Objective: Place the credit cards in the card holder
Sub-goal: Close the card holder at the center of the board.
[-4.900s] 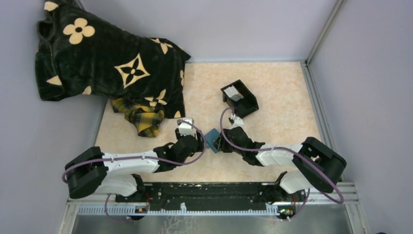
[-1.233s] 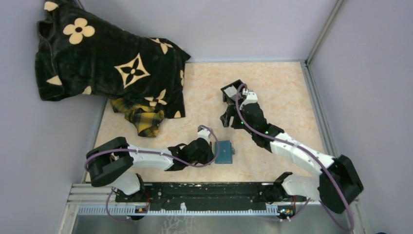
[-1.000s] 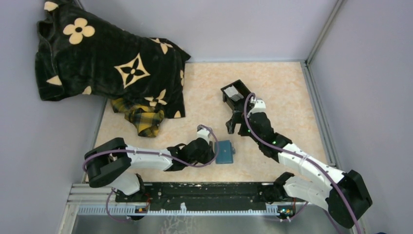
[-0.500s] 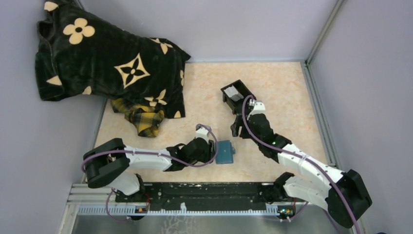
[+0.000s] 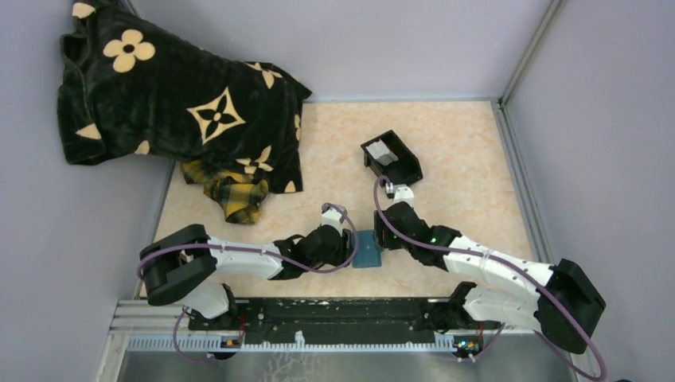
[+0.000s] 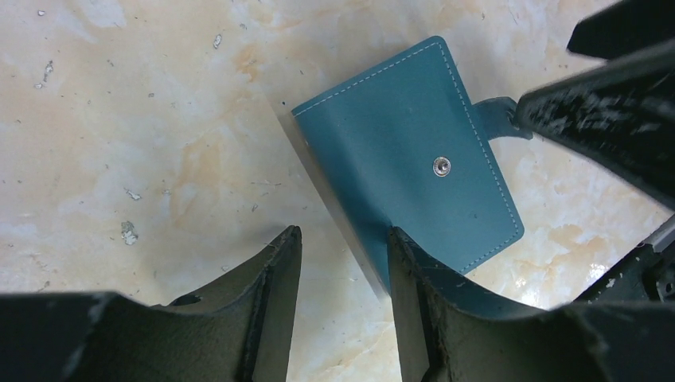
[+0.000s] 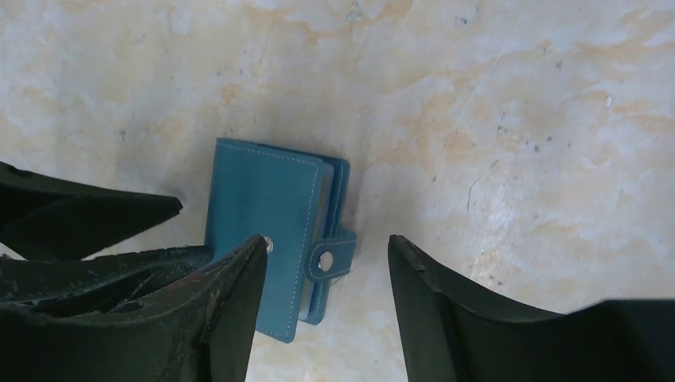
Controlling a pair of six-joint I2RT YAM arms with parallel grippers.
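Card holder (image 5: 368, 248) folded flat on table (image 5: 462, 159)

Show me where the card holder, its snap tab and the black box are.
card holder (image 6: 398, 151), left wrist view, middle of blue cover.
snap tab (image 7: 341, 248), right wrist view, strap beside the stud.
black box (image 5: 407, 169), top external view, its dark inside, right end.
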